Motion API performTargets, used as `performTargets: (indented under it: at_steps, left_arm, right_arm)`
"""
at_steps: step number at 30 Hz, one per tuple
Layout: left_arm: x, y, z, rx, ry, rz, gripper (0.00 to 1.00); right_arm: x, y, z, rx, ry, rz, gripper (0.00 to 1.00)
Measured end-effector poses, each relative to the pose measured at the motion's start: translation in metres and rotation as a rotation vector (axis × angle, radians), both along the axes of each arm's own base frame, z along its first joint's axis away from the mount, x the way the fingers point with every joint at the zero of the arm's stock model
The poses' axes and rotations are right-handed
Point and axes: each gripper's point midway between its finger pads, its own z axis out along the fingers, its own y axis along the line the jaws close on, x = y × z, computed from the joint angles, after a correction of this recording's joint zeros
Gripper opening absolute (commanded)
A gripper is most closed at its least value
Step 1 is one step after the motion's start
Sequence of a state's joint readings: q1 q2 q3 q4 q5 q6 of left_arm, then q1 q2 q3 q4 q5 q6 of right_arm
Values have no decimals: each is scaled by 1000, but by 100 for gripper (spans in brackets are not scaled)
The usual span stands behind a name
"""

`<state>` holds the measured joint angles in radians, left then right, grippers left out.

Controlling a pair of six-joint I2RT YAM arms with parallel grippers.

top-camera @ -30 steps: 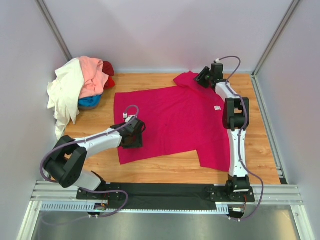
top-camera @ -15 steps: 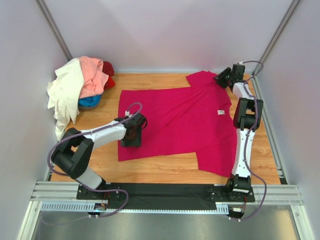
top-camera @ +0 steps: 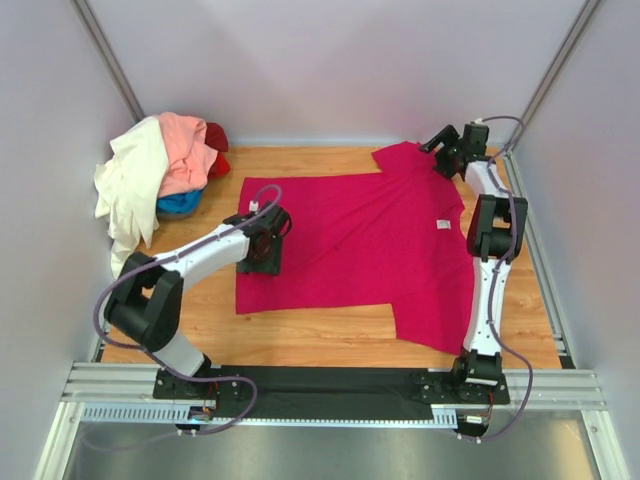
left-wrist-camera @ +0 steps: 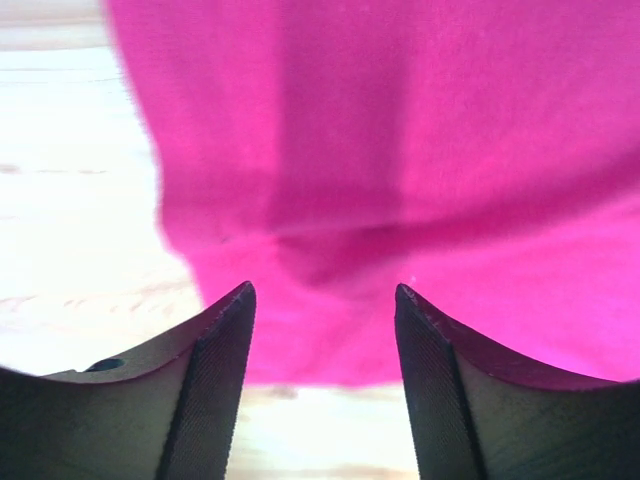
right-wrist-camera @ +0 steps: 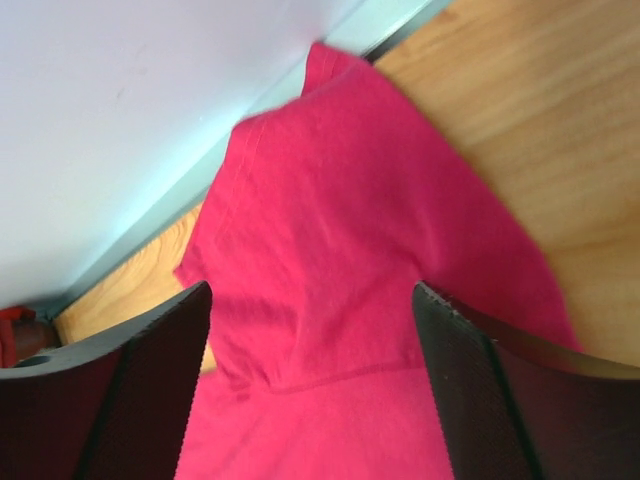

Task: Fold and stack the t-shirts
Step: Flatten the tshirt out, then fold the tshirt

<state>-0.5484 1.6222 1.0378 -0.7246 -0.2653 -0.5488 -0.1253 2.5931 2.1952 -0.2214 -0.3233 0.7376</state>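
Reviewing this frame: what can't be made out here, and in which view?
1. Top view: the blue t-shirt and red t-shirt lie mostly buried under the cream t-shirt and salmon t-shirt; their shapes are hidden.
2. Top view: the white tag on the magenta t-shirt is too small to read.
3. Left wrist view: blurred; whether the left gripper touches the cloth is unclear.

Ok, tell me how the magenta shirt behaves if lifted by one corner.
Probably floppy: the magenta shirt lies flat with soft creases, so it should drape and sag. Likely light, being thin cloth. It may bunch while dragging over the wooden table.
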Motion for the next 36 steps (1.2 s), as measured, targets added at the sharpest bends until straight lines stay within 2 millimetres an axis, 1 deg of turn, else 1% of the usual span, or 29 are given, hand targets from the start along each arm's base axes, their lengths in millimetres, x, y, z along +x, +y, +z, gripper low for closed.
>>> performTargets:
  at_steps: [1, 2, 4, 5, 6, 7, 9, 10, 11, 12, 13, 14, 15, 16, 17, 18, 19, 20, 21, 22, 23, 25, 26, 27, 29, 32, 33, 35, 36]
  left_arm:
    - [0, 2, 8, 0, -15, 0, 71]
    - [-1, 3, 17, -4, -34, -1, 77]
    - [-2, 7, 40, -19, -84, 2, 80]
    - [-3, 8, 53, -33, -116, 6, 81]
    - [-4, 9, 63, -50, -143, 8, 95]
    - [-6, 11, 74, -67, -171, 8, 100]
    - [-13, 12, 91, -120, -228, 22, 100]
    - [-18, 12, 95, -147, -243, 26, 100]
    - [-24, 13, 94, -170, -251, 27, 99]
    - [-32, 13, 90, -191, -246, 25, 98]
    - [-41, 14, 82, -208, -230, 28, 97]
    - [-50, 15, 73, -221, -210, 24, 96]
    - [-58, 15, 63, -228, -187, 20, 95]
    - [-66, 14, 55, -233, -162, 13, 95]
    - [-74, 13, 46, -238, -137, 5, 95]
    - [-81, 12, 36, -244, -109, -6, 94]
    - [-85, 10, 33, -246, -99, -17, 94]
    - [-88, 8, 30, -254, -90, -28, 93]
    - [-90, 5, 28, -264, -88, -37, 92]
    - [-90, 2, 27, -276, -91, -45, 92]
    - [-91, 0, 27, -288, -95, -52, 92]
    - [-91, -4, 28, -311, -109, -60, 91]
    - [-91, -5, 29, -322, -119, -63, 91]
    - [-90, -6, 30, -331, -126, -61, 91]
    - [-90, -7, 33, -349, -146, -58, 91]
    - [-90, -7, 34, -363, -161, -53, 91]
    - [-91, -7, 35, -367, -165, -50, 91]
    - [-91, -7, 36, -375, -173, -46, 91]
    - [-91, -7, 38, -381, -178, -45, 91]
  right_arm:
    - [-5, 1, 3, -3, 14, 3, 86]
    - [-10, 0, 6, -11, 22, 4, 87]
    - [-27, 0, 18, -29, 52, -1, 88]
    - [-39, -2, 26, -42, 75, -11, 88]
    - [-51, -4, 38, -59, 90, -24, 88]
    - [-67, -5, 54, -81, 93, -38, 88]
    - [-112, -8, 90, -139, 111, -84, 93]
    - [-138, -8, 111, -178, 97, -106, 95]
    - [-163, -7, 127, -221, 89, -135, 97]
    - [-191, -1, 143, -264, 85, -152, 100]
    - [-217, 10, 160, -299, 51, -155, 100]
    - [-239, 24, 169, -315, 30, -138, 100]
    - [-270, 44, 172, -320, 18, -93, 98]
    - [-295, 63, 168, -315, 18, -43, 97]
    - [-314, 75, 162, -308, 26, -9, 97]
    - [-338, 85, 147, -308, 60, 22, 97]
    - [-362, 93, 128, -315, 114, 50, 98]
    - [-387, 105, 108, -324, 158, 75, 97]
    - [-416, 116, 86, -333, 219, 117, 98]
    - [-447, 131, 69, -340, 272, 172, 98]
    - [-476, 142, 56, -351, 311, 224, 97]
    - [-513, 150, 45, -369, 360, 275, 96]
    - [-525, 147, 41, -381, 376, 262, 96]
    - [-530, 145, 38, -388, 390, 249, 95]
    - [-536, 133, 25, -409, 422, 192, 95]
    - [-536, 102, 1, -444, 506, 64, 88]
    - [-533, 88, -5, -438, 538, -1, 83]
    - [-530, 59, -15, -400, 601, -129, 80]
    - [-531, 48, -18, -385, 616, -176, 79]
